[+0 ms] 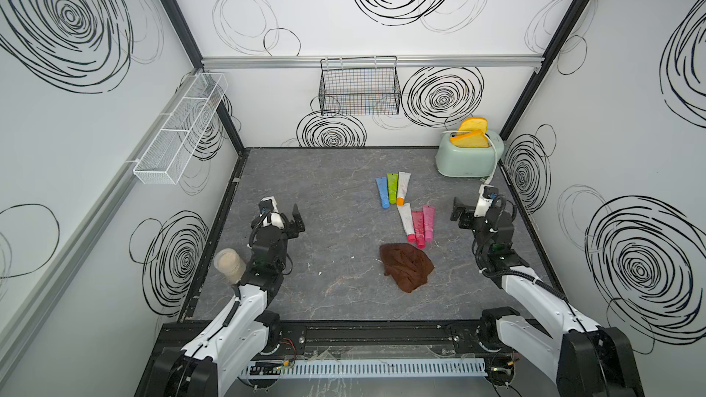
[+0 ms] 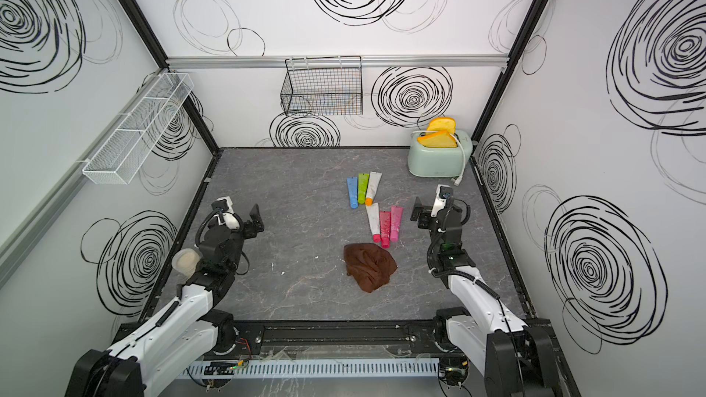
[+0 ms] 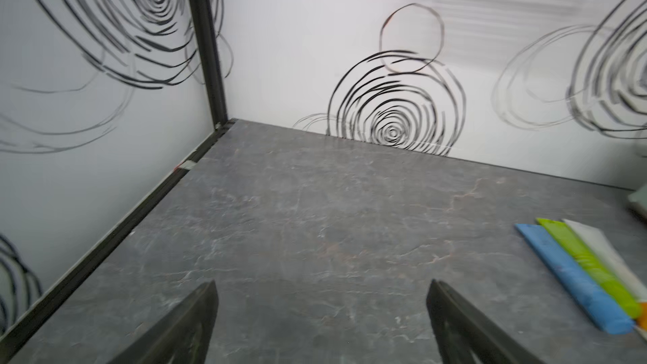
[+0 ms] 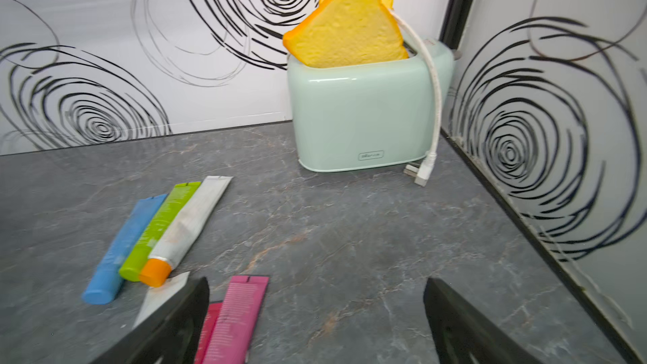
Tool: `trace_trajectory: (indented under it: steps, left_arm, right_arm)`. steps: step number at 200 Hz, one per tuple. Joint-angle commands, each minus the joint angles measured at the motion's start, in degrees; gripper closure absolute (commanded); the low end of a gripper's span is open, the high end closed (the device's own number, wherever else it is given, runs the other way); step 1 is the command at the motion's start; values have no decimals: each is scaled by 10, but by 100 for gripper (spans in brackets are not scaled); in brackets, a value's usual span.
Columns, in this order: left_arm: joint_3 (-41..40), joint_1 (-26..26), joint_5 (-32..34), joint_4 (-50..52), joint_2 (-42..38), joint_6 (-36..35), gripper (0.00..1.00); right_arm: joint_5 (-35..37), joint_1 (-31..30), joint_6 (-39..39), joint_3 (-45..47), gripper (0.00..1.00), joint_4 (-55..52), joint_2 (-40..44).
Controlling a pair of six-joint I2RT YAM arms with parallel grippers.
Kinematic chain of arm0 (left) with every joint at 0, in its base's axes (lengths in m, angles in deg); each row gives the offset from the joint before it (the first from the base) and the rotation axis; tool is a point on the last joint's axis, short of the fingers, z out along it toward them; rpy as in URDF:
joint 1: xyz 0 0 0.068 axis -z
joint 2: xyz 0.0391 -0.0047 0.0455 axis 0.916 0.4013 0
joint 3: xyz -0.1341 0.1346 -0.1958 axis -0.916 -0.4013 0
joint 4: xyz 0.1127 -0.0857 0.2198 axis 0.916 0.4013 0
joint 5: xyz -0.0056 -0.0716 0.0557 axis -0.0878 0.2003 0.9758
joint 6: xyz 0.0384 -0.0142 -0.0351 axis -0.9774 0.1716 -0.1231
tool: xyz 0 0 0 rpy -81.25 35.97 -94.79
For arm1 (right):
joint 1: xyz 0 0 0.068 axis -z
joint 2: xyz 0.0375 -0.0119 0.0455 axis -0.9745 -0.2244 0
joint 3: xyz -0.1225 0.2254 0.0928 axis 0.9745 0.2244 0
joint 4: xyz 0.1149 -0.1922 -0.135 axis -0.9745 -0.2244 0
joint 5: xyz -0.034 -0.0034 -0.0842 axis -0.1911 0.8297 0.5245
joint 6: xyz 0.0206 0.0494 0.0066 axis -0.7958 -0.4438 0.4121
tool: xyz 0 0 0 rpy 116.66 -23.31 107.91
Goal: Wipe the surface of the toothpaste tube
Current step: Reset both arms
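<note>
Several toothpaste tubes lie on the grey table in two rows. The back row holds a blue tube (image 1: 382, 192), a green tube (image 1: 391, 187) and a white tube with an orange cap (image 1: 402, 187). In front of them lie a white tube with a pink cap (image 1: 406, 221), a red tube (image 1: 418, 228) and a pink tube (image 1: 428, 223). A crumpled brown cloth (image 1: 407, 266) rests just in front of those. My left gripper (image 1: 286, 219) hovers open far to the left. My right gripper (image 4: 317, 309) is open, just right of the pink tube (image 4: 238, 316), holding nothing.
A mint toaster (image 1: 468, 158) with yellow bread slices and a white cable stands at the back right corner. A clear cup (image 1: 229, 264) sits by the left arm. A black wire basket (image 1: 359, 87) hangs on the back wall, a white mesh shelf (image 1: 179, 127) on the left wall.
</note>
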Motion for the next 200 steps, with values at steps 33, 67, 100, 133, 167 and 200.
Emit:
trace_trajectory:
  steps: [33,67,100,133,167,200]
  left_arm:
    - [-75,-37,103,-321,132,-43,2]
    - [-41,-33,39,-326,193,-73,2]
    - [-71,-40,-80,-422,205,-71,2]
    - [-40,-24,-108,-388,230,-99,2]
    - [-24,-25,-118,-393,274,-100,2]
    - [-41,-27,-167,-481,334,-116,3]
  right_arm:
    - [0,62,16,68,1,204,-88]
    - [9,68,29,123,1,347,-121]
    - [-40,105,1,109,1,413,-196]
    - [-56,103,6,132,1,470,-215]
    - [-69,86,34,143,1,475,-195]
    - [-71,84,35,140,1,467,-191]
